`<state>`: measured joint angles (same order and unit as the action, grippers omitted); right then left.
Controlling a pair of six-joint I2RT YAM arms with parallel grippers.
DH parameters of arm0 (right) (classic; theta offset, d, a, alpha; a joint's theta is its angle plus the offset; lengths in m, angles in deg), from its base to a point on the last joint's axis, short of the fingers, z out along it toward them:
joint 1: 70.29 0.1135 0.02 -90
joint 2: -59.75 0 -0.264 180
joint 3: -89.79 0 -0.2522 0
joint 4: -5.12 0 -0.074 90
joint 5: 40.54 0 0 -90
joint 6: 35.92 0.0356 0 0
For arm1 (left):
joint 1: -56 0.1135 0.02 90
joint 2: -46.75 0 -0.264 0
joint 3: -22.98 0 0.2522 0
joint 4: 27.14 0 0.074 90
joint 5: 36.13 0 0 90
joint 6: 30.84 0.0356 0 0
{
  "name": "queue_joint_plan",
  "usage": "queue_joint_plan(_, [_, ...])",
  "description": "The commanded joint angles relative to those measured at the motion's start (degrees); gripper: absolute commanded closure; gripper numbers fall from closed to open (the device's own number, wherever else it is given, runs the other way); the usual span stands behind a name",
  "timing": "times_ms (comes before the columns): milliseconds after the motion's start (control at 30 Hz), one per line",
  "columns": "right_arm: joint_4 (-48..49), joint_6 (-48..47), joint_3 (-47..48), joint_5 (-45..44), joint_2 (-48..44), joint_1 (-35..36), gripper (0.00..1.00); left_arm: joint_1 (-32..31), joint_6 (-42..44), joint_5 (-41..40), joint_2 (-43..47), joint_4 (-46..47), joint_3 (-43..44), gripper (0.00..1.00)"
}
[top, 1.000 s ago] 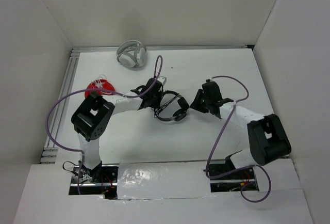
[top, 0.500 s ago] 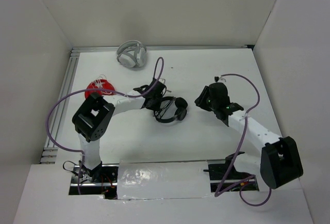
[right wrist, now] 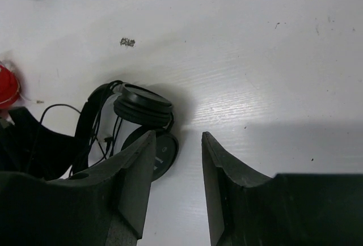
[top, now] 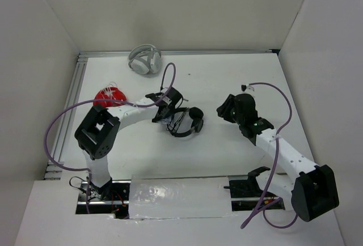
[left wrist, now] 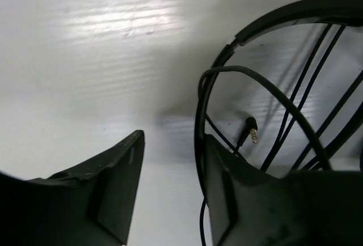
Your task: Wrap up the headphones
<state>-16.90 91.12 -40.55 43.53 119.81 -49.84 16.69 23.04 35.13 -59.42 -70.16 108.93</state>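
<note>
Black on-ear headphones [top: 187,120]: found near the middle of the white table [top: 238,76], lying flat, held by neither gripper.

Headband [left wrist: 272,16]: thin and curved. From the left wrist it is seen arching from 2 o'clock over the top and down to 6 o'clock, with its lower run passing close along the inner face of the finger at the right of that view.

Cord [left wrist: 238,67]: thin and black, looped in several strands across the inside of the headband. Its plug [left wrist: 252,131] is seen lying on the table within the loop.

Earcups [right wrist: 143,105]: round, one partly overlapping the other, at the 3 o'clock end of the set in the overhead view.

Left gripper [top: 169,113]: placed at 9 o'clock of the headphones, at the headband. Jaws are parted, with nothing clamped between them.

Right gripper [top: 222,109]: set at 3 o'clock of the headphones, apart from them. Jaws are parted, with nothing held.

White over-ear headphones [top: 144,59]: located at 11 o'clock of the black set, by the far edge.

Red object [top: 110,94]: located at 9 o'clock, beyond the left gripper.
</note>
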Motion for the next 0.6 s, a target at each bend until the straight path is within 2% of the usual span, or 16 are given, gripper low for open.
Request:
queue_joint_plan(0, [1.8,0.8,-1.1,-2.3,-2.6,0.6,0.54,-0.2,-6.9,-5.1,4.7,-9.1,2.5,0.4])
queue_joint_plan(67, [2.6,1.5,-1.4,-3.2,-4.2,0.6,0.51,-0.2,-10.4,-7.1,6.6,-13.2,2.5,0.32])
queue_joint_plan(100, [3.2,1.5,-2.0,-3.5,-5.5,0.6,0.46,-0.2,-11.4,-7.7,7.5,-14.5,2.4,0.29])
queue_joint_plan(167, [3.9,2.2,-2.9,-4.6,-7.0,0.6,0.42,-0.2,-15.4,-8.8,9.8,-18.2,1.8,0.28])
queue_joint_plan(267, [4.9,2.3,-3.6,-5.1,-9.9,0.6,0.16,-0.1,-19.2,-9.6,13.3,-21.8,0.7,0.25])
queue_joint_plan(300, [4.5,2.5,-3.6,-6.2,-11.3,0.6,0.01,-0.1,-20.1,-9.6,14.1,-22.6,0.4,0.21])
queue_joint_plan(367, [4.0,2.8,-3.8,-7.8,-13.0,0.6,0.0,-0.1,-24.0,-10.1,16.4,-26.2,0.4,0.16])
queue_joint_plan(433, [3.2,3.1,-3.8,-9.1,-14.3,0.6,0.0,-0.2,-25.5,-10.2,19.1,-27.2,0.2,0.03])
queue_joint_plan(567, [2.7,3.7,-4.5,-10.7,-17.2,0.6,0.0,-0.1,-25.5,-9.3,24.6,-26.8,-1.3,0.01])
